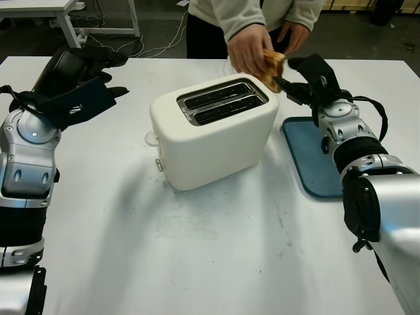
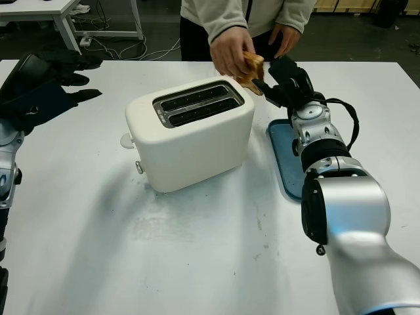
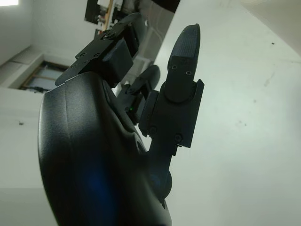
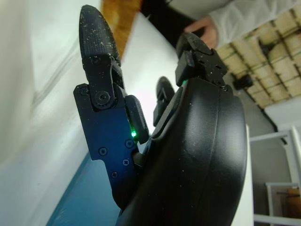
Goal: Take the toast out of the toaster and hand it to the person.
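Note:
A person's hand [image 1: 247, 47] grips the browned toast [image 1: 273, 66] above the far right corner of the white toaster [image 1: 213, 134], whose two slots stand empty. My right hand [image 1: 293, 77] is open just right of the toast, one fingertip in front of the slice's lower part. In the right wrist view the toast [image 4: 120, 18] lies beyond my straight thumb. My left hand [image 1: 82, 82] is open and raised above the table's far left.
A blue tray [image 1: 314, 161] lies flat on the white table [image 1: 216, 262] right of the toaster, under my right forearm. The person stands at the far edge, their other hand [image 1: 295, 34] held near their body. Desk legs and cables are behind.

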`<state>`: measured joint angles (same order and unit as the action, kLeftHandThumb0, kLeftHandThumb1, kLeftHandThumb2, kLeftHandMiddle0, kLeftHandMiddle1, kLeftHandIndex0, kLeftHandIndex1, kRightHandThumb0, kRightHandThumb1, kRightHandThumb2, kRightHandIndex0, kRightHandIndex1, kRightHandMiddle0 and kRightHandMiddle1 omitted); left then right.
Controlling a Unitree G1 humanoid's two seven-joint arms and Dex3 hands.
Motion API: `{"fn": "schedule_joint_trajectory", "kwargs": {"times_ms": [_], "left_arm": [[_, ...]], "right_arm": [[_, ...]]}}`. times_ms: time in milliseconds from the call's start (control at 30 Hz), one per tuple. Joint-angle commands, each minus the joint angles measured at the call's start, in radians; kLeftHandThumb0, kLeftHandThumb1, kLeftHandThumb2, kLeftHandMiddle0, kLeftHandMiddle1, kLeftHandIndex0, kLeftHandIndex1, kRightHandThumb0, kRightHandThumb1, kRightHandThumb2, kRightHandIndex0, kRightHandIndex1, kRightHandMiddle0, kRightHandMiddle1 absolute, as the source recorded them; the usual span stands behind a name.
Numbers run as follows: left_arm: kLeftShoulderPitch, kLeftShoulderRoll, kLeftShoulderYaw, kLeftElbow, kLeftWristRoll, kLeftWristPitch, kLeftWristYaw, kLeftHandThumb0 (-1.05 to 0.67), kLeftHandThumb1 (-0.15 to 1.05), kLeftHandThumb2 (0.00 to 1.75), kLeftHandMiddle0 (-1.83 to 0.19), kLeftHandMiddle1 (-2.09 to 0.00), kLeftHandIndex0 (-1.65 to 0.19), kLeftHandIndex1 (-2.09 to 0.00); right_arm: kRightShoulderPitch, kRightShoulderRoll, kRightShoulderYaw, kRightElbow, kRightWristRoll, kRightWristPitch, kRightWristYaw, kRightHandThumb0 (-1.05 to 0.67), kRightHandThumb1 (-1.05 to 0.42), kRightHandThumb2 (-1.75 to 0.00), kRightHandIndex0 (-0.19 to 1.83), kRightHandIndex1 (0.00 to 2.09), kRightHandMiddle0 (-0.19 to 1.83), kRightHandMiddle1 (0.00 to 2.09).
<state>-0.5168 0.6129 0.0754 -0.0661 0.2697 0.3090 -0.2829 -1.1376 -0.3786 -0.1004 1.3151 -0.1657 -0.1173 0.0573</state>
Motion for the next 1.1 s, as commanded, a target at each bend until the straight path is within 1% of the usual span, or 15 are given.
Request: {"fn": "schedule_joint_trajectory", "kwargs": {"times_ms": [0, 133, 167, 200, 233, 267, 333, 467, 567, 667, 733, 767, 900, 967, 1067], "left_arm": [[0.034, -0.011, 0.031, -0.036, -0.024, 0.012, 0.004, -0.45, 0.92, 0.11, -0.62, -0.23, -0.66, 0.0], [0.089, -0.05, 0.086, -0.108, -0.076, 0.031, 0.024, -0.44, 0.92, 0.12, -0.59, -0.21, -0.64, 0.0], [0.102, -0.058, 0.095, -0.126, -0.086, 0.028, 0.028, -0.42, 0.92, 0.12, -0.59, -0.2, -0.63, 0.0], [0.115, -0.063, 0.099, -0.15, -0.089, 0.025, 0.029, -0.4, 0.92, 0.13, -0.59, -0.2, -0.63, 0.0], [0.128, -0.064, 0.099, -0.177, -0.087, 0.024, 0.029, -0.37, 0.92, 0.15, -0.58, -0.2, -0.62, 0.0], [0.142, -0.062, 0.099, -0.203, -0.084, 0.021, 0.028, -0.33, 0.92, 0.18, -0.57, -0.2, -0.61, 0.0], [0.17, -0.07, 0.104, -0.24, -0.086, 0.002, 0.034, -0.3, 0.92, 0.19, -0.58, -0.2, -0.61, 0.0], [0.237, -0.127, 0.136, -0.318, -0.13, 0.007, 0.052, -0.37, 0.92, 0.21, -0.55, -0.2, -0.58, 0.0], [0.298, -0.184, 0.15, -0.402, -0.163, 0.029, 0.072, -0.37, 0.92, 0.25, -0.5, -0.18, -0.53, 0.0], [0.386, -0.256, 0.159, -0.468, -0.194, -0.026, 0.107, -0.34, 0.92, 0.26, -0.47, -0.17, -0.49, 0.0], [0.451, -0.293, 0.156, -0.507, -0.205, -0.045, 0.121, -0.36, 0.92, 0.3, -0.43, -0.17, -0.45, 0.0], [0.481, -0.308, 0.152, -0.528, -0.206, -0.041, 0.127, -0.38, 0.92, 0.32, -0.42, -0.16, -0.43, 0.0], [0.587, -0.397, 0.117, -0.589, -0.207, -0.036, 0.165, -0.41, 0.92, 0.34, -0.36, -0.15, -0.37, 0.0], [0.633, -0.451, 0.084, -0.584, -0.211, -0.072, 0.191, -0.41, 0.92, 0.36, -0.31, -0.13, -0.32, 0.0], [0.686, -0.503, 0.03, -0.549, -0.2, -0.125, 0.211, -0.42, 0.92, 0.42, -0.26, -0.11, -0.27, 0.0]], "right_arm": [[0.037, -0.016, -0.008, -0.047, 0.02, -0.086, -0.008, -0.74, -0.92, -0.2, 0.16, 0.05, 0.12, 0.04], [0.14, -0.046, 0.004, -0.165, 0.014, -0.215, -0.026, -0.77, -0.92, -0.29, 0.38, 0.14, 0.24, 0.07], [0.166, -0.046, -0.009, -0.2, 0.034, -0.228, -0.015, -0.77, -0.92, -0.3, 0.45, 0.23, 0.25, 0.05], [0.197, -0.043, -0.025, -0.246, 0.062, -0.231, 0.008, -0.77, -0.92, -0.3, 0.43, 0.54, 0.25, 0.03], [0.232, -0.039, -0.038, -0.3, 0.09, -0.231, 0.033, -0.74, -0.92, -0.31, 0.22, 0.58, 0.24, 0.02], [0.268, -0.035, -0.046, -0.358, 0.115, -0.226, 0.06, -0.7, -0.92, -0.33, 0.1, 0.45, 0.23, 0.01], [0.354, -0.023, -0.061, -0.495, 0.167, -0.194, 0.109, -0.69, -0.92, -0.36, 0.03, 0.26, 0.2, 0.0], [0.556, 0.041, -0.077, -0.811, 0.282, -0.096, 0.159, -0.67, -0.92, -0.38, 0.03, 0.17, 0.13, 0.0], [0.702, 0.08, -0.061, -1.028, 0.316, -0.015, 0.159, -0.67, -0.92, -0.44, 0.05, 0.14, 0.12, 0.0], [0.846, 0.127, -0.048, -1.2, 0.334, 0.057, 0.144, -0.65, -0.92, -0.57, 0.03, 0.1, 0.1, 0.0], [0.923, 0.171, -0.052, -1.27, 0.357, 0.069, 0.132, -0.63, -0.92, -0.64, 0.03, 0.09, 0.09, 0.0], [0.953, 0.193, -0.056, -1.29, 0.377, 0.065, 0.133, -0.59, -0.92, -0.71, 0.02, 0.08, 0.07, 0.0], [1.041, 0.25, -0.042, -1.344, 0.389, 0.065, 0.114, -0.69, -0.92, -0.76, 0.03, 0.07, 0.06, 0.01], [1.077, 0.279, -0.022, -1.38, 0.388, 0.082, 0.103, -0.72, -0.92, -0.74, 0.02, 0.06, 0.07, 0.01], [1.105, 0.316, -0.01, -1.411, 0.383, 0.103, 0.066, -0.66, -0.92, -0.74, 0.02, 0.06, 0.08, 0.01]]}}
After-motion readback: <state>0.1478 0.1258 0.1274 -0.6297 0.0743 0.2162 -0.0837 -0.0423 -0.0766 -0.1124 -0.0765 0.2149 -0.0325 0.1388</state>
